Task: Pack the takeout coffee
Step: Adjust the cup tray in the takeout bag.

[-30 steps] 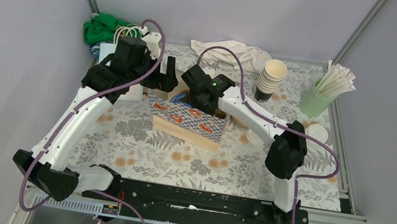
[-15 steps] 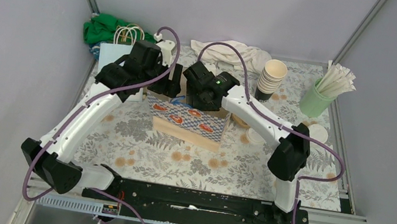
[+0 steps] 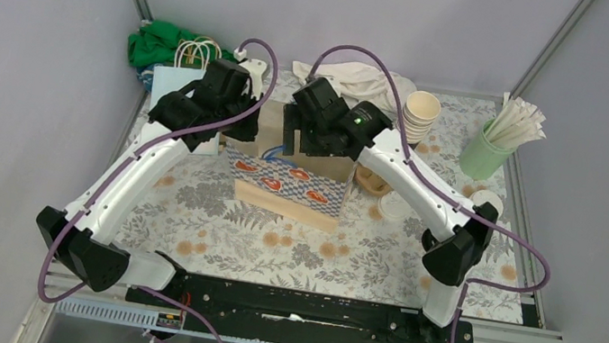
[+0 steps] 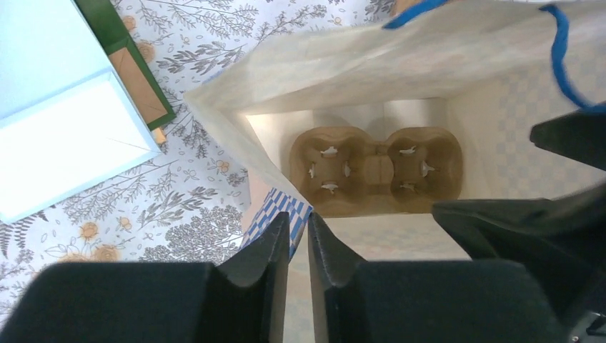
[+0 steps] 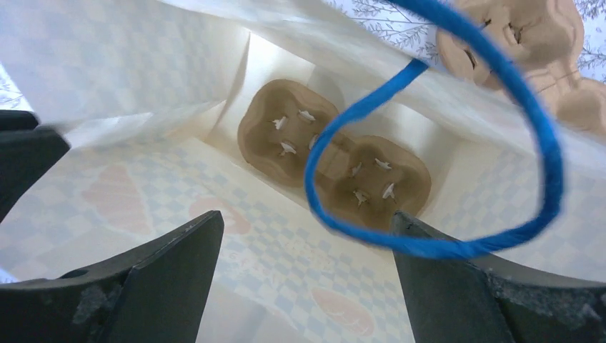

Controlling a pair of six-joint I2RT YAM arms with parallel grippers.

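From above, the paper bag [image 3: 290, 183] stood open mid-tabletop [image 3: 213, 212], nearer the far edge, with both arms bent over its mouth. The left hand [image 3: 242, 126] was at the bag's left rim and the right hand [image 3: 307, 143] over its far side. The takeout cups [image 3: 420, 114] sat stacked by the far edge, right of the bag and well apart from it, with none in either hand. A spare carrier [image 3: 371, 180] lay just right of the bag.

Through the left wrist camera the fingers were nearly together, with the bag's wall running in between them, so I took it to be pinching the rim. At the bottom of the bag lay a two-well pulp carrier [image 4: 376, 170], both wells empty.

Through the right wrist camera the fingers stood wide apart above the mouth, gripping nothing, and the blue handle loop [image 5: 429, 246] hung across between them.

To my eye the bag was only being readied and nothing was packed yet. The next move called for the right hand to close at the bag's mouth and open up its rim and that loop, while the left held the rim open
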